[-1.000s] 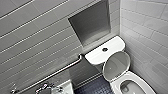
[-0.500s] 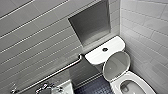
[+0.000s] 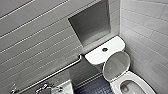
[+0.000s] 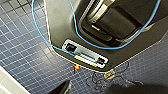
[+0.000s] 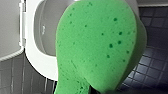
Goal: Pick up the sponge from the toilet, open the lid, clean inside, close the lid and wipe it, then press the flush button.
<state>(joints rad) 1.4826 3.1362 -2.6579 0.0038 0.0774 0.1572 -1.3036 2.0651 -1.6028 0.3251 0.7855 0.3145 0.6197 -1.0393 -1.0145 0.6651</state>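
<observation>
The white toilet (image 3: 113, 82) stands in the corner at the lower right of the head view. Its lid (image 3: 117, 65) is raised and leans back against the tank, leaving the bowl (image 3: 128, 87) uncovered. The dark flush button (image 3: 105, 49) sits in the middle of the tank top. In the right wrist view the bright green sponge (image 5: 100, 47) looms large, with my right gripper shut on it, in front of the open bowl (image 5: 46, 30) and its white rim (image 5: 37, 60). My left gripper (image 4: 95, 88) stands open and empty above the blue tiled floor.
A metal grab bar (image 3: 52, 73) runs along the grey wall left of the tank, below a recessed niche (image 3: 91, 25). A tap and white basin (image 3: 48, 88) sit at the lower left. Dark blue floor tiles (image 3: 93, 87) lie between basin and toilet. My own base and a blue cable (image 4: 82, 37) hang over the floor.
</observation>
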